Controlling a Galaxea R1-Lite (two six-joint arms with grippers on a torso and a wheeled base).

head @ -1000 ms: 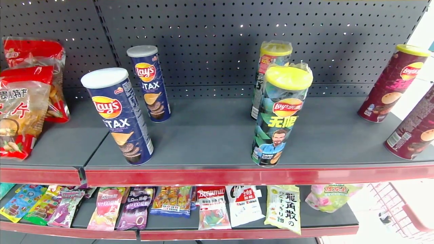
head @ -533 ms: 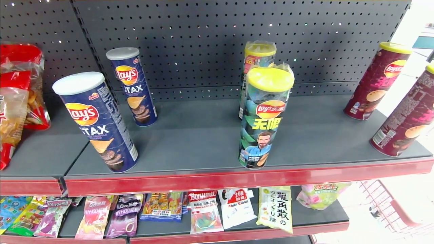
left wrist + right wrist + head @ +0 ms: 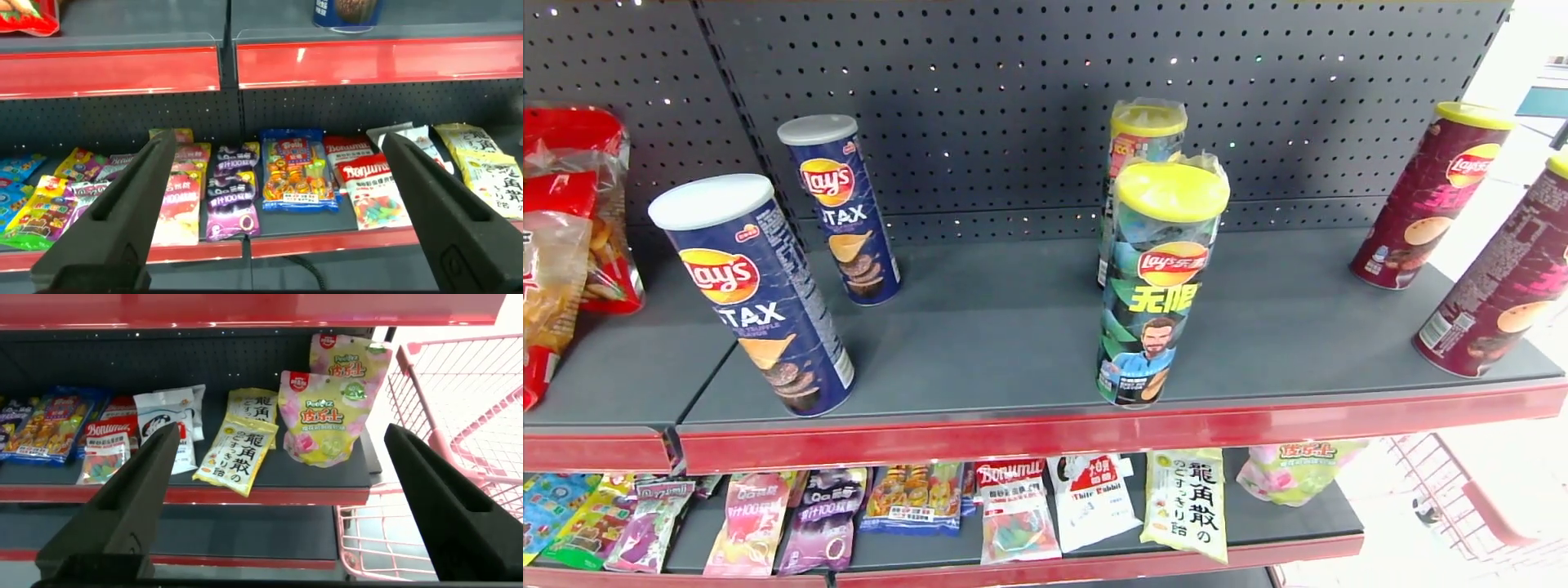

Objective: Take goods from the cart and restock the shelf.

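Left gripper [image 3: 278, 140] spread wide, empty, facing the lower shelf [image 3: 327, 239]. Right gripper [image 3: 282, 431] equally wide, empty, beside the cart [image 3: 470, 340].

The left gripper [image 3: 279, 140] is in the spread condition: its two dark fingers [image 3: 122, 204] stand well apart and taper forward, away from the wrist camera. The right gripper [image 3: 283, 433] is in the same condition, with its two dark fingers [image 3: 131, 506] set wide apart and tapering forward in the same manner. Both wrists are held about level, so that each pair of fingers lies side by side, not one above the other.
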